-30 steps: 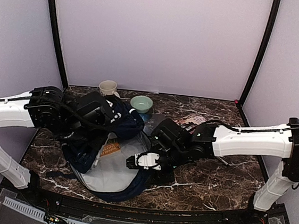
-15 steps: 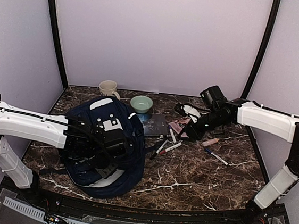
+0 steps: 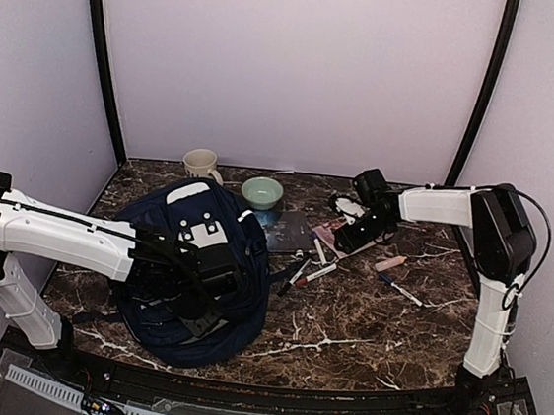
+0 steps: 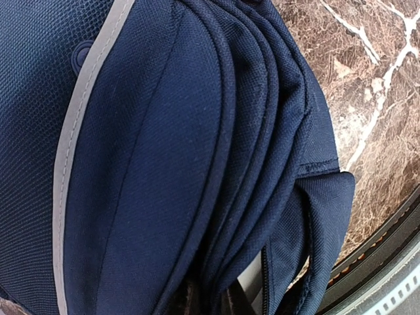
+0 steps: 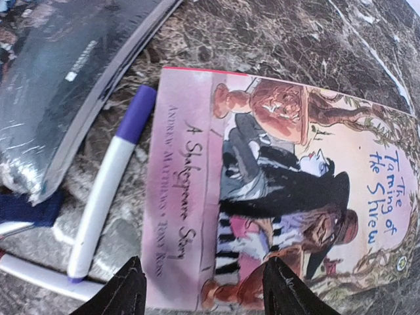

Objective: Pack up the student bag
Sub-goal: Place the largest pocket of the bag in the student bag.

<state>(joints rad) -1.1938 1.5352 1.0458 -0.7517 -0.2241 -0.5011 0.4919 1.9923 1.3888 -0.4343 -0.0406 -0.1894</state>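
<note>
Beside the student bag [image 3: 247,304], markers [image 3: 318,271], paperback [image 5: 289,184], bowl [image 3: 262,192].

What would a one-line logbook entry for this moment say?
left gripper: jaws shut on student bag | right gripper: jaws open above pink book | purple-capped marker: beside book, unpacked

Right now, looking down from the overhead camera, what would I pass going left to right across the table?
A mug → green bowl → loose markers → pink stick. The backpack overlaps mug and bowl sideways, so I skip it.
</note>
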